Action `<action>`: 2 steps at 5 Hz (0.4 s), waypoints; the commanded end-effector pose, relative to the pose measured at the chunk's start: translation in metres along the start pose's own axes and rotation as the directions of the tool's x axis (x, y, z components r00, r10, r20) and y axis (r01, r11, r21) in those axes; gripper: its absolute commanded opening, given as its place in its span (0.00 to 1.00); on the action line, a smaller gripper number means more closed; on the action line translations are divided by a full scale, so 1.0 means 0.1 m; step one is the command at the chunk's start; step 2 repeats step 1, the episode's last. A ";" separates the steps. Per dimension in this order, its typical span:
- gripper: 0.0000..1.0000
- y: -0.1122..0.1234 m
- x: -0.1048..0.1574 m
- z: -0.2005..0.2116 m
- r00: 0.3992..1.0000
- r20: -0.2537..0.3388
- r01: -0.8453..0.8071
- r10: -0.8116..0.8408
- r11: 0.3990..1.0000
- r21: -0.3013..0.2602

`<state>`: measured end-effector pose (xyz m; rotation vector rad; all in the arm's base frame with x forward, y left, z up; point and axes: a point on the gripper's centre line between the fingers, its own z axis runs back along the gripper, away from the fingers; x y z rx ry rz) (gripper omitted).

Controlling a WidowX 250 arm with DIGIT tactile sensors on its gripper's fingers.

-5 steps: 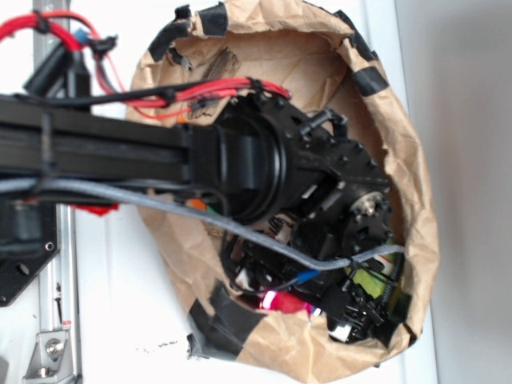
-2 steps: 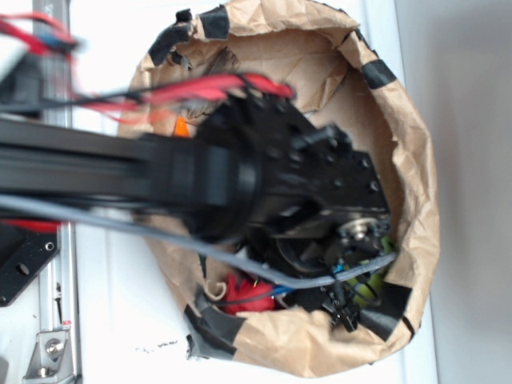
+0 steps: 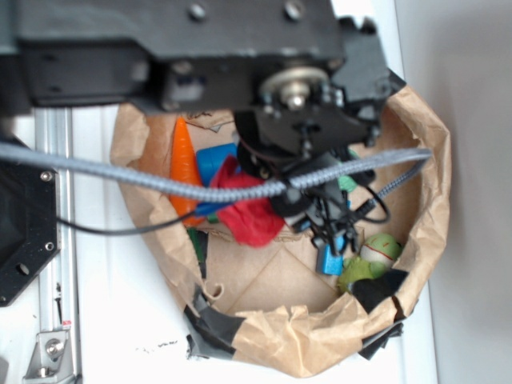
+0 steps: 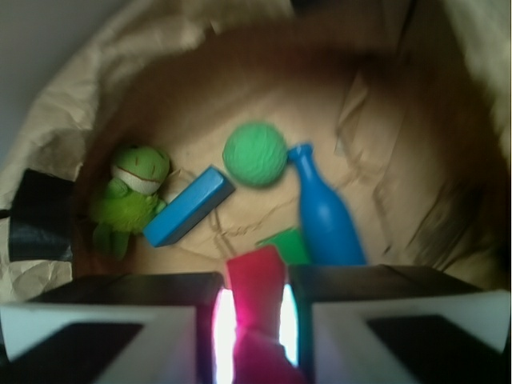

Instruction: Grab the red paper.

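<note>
Wrist view: the hand (image 4: 254,320) is clamped on the crumpled bright red paper wad (image 4: 256,316), pinched at six o'clock above the brown paper bag (image 4: 96,88). A straight lift with a steady squeeze should keep it secure.

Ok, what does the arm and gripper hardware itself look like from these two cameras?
The arm is matte black with screw heads and a silver hub at the wrist joint. A grey braided cable runs across it, with thin black wires and a small blue connector lower down. On the wrist camera the gripper shows two black fingers with white-edged pads.
</note>
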<state>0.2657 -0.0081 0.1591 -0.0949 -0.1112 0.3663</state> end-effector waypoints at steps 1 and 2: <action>0.00 -0.01 0.02 0.16 0.970 0.173 0.157 -0.168 0.985 0.074; 0.00 -0.01 0.02 0.16 0.970 0.173 0.157 -0.168 0.985 0.074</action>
